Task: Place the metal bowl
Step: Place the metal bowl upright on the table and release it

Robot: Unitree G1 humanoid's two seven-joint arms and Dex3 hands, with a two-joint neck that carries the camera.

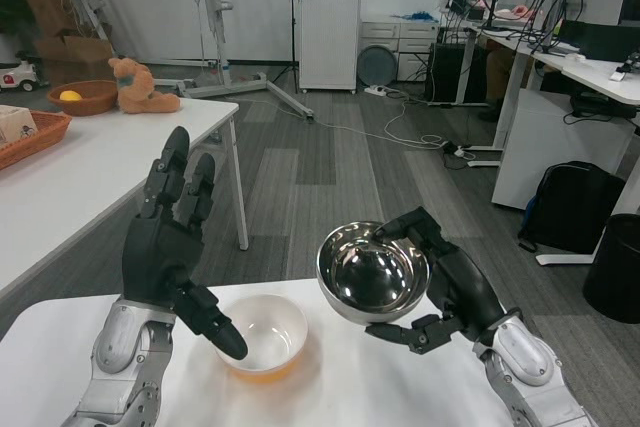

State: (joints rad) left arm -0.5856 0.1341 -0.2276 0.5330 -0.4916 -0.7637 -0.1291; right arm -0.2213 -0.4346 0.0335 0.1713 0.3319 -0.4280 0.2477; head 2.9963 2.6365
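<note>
Over the near white table point(60, 347), the right hand point(450, 287) grips the shiny round metal bowl point(373, 272), fingers hooked over the far rim and thumb curled beneath. That bowl is up in the air, tilted with its polished inside turned toward us, off the tabletop and just right of the white bowl with an orange base point(262, 334), which sits flat on the table. And look at the left hand point(165, 247): raised upright, palm-side away, fingers straight and spread, nothing in it, thumb pointing down over the white bowl's near-left rim. Whether the thumb touches that rim, I cannot tell from here.

Farther back on the left stands a second white table point(100, 167) carrying a woven basket point(30, 137), a brown wooden bowl with something yellow inside point(83, 97) and a tan stuffed bear point(140, 87). Beyond, a white cabinet point(329, 32) stands against the wall, desks with cables fill the right side, and a black backpack point(575, 209) leans there on the floor.
</note>
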